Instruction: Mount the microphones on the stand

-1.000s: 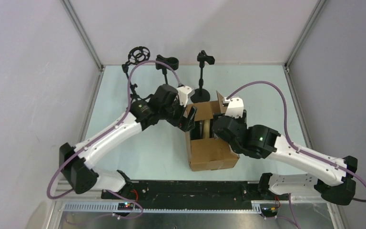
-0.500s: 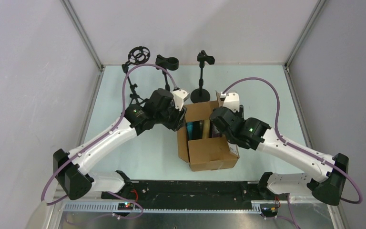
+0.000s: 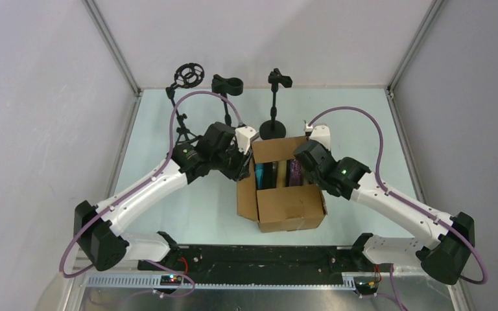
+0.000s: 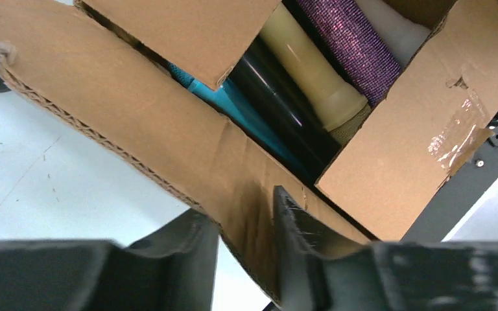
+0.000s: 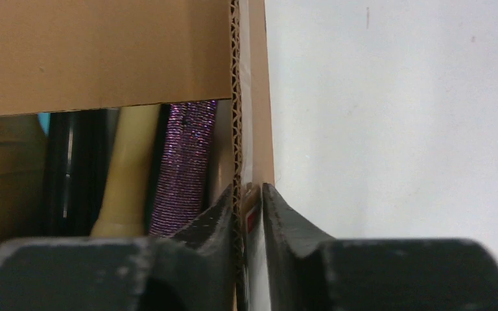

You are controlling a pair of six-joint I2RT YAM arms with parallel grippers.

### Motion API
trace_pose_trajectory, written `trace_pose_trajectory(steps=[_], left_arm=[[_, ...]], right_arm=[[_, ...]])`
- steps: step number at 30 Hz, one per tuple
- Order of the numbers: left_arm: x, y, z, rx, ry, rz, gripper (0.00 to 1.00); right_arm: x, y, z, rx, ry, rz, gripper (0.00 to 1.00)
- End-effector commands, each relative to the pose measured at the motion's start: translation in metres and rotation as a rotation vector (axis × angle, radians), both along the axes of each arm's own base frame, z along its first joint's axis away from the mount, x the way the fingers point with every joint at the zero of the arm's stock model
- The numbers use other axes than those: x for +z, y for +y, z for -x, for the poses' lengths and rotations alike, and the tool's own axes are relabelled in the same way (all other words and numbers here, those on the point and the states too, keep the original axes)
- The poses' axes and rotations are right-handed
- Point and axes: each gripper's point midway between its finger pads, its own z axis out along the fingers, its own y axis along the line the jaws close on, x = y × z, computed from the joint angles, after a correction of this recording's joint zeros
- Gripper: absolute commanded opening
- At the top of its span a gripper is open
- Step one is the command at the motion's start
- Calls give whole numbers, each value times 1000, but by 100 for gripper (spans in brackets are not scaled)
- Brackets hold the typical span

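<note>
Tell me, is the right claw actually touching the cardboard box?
Touching. The right wrist view shows the right gripper closed on the box, pinching its cardboard edge from both sides with no gap.

Flaps of cardboard box (image 4: pixel 136 123) partly hide microphones (image 4: pixel 353 45).

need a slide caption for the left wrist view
Left fingers close around a flap of the cardboard box, revealing blue, black, cream and glittery purple microphones packed side by side inside.

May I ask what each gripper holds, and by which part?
Right gripper holds the cardboard box by its right flap; left gripper is still closing on its left flap.
</note>
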Motion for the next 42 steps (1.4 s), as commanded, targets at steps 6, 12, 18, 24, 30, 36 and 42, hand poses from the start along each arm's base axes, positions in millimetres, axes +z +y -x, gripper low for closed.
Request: trace_pose_trajectory(steps=[6,12,18,24,30,36,42], left_arm=[[10,-4,3,-80,36,32,0],[34,35,18,-74,-24,55,0],[31,84,50,-85,-118,-21,0],[36,119,67,-29,-217,-51,0],[45,145,51,82,-301,-116,24],[39,181,13,192,-365,-381,59],[129,157,11,97,-580,-207,80]], right_arm=[[10,14,5,75,0,-94,0],[28,61,23,214,-4,-272,0],[38,127,47,367,23,-394,0],[41,167,60,443,66,-504,0],[33,170,57,410,69,-496,0],[19,160,61,357,70,-423,0],[19,165,68,369,60,-421,0]])
